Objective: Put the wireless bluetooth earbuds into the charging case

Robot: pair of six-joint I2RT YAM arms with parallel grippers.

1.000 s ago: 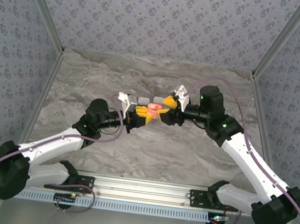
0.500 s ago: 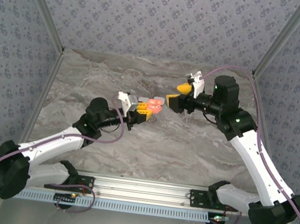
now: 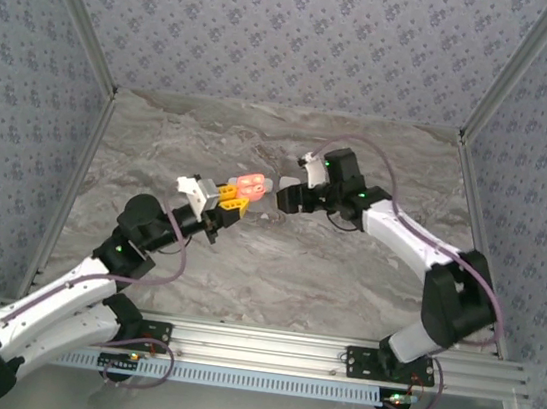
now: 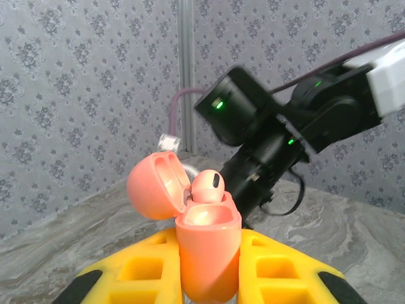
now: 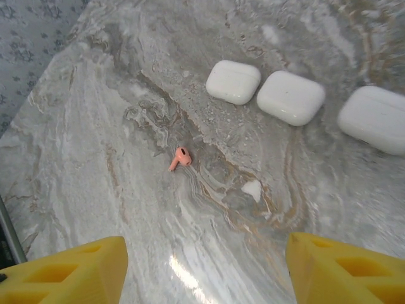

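My left gripper [image 4: 209, 288] is shut on a salmon-orange charging case [image 4: 209, 253], held upright between its yellow fingers [image 4: 142, 272]. The lid [image 4: 155, 187] hangs open to the left. One salmon earbud [image 4: 207, 185] sits in the far socket; the near socket looks bare. From above, the case [image 3: 249, 183] hovers mid-table at the left gripper [image 3: 229, 197]. A second salmon earbud [image 5: 181, 158] lies loose on the marble. My right gripper [image 5: 204, 266] stands open above and short of it, holding nothing. From above, the right gripper [image 3: 286, 198] is just right of the case.
Three shut white cases [image 5: 233, 81] [image 5: 290, 96] [image 5: 374, 118] lie in a row on the marble beyond the loose earbud. The right arm [image 4: 272, 139] looms close behind the held case. Patterned walls enclose the table [image 3: 345, 274].
The right gripper left the case, rose to the right, then swung back left and tipped down over the table, open. The left arm drew back to the left with the case.
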